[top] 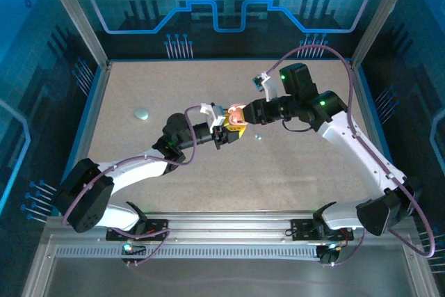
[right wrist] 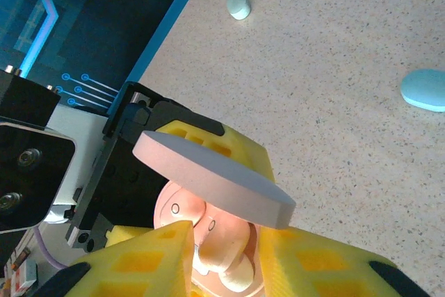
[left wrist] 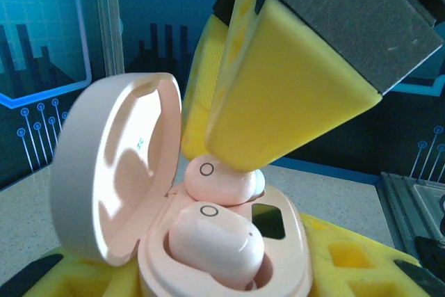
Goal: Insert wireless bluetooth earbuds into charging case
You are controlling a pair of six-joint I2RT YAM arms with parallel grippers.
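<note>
My left gripper (top: 224, 132) is shut on the base of the pink charging case (left wrist: 285, 255), and its yellow fingers (left wrist: 361, 262) flank the case. The lid (left wrist: 115, 172) stands open. Two pink earbuds are in the case. The near earbud (left wrist: 215, 241) sits tilted in its socket. The far earbud (left wrist: 219, 177) lies right under a yellow finger (left wrist: 278, 95) of my right gripper (top: 240, 115). In the right wrist view, my right gripper (right wrist: 222, 255) is open, its fingers a little apart on either side of one earbud (right wrist: 222, 238). The other earbud (right wrist: 179, 208) lies beside it.
A pale blue oval case (right wrist: 425, 90) and a small pale blue piece (right wrist: 238, 4) lie on the speckled table beyond the grippers. From above, a pale oval case (top: 142, 113) lies at the left and a tiny pale piece (top: 257, 137) lies just right of the grippers.
</note>
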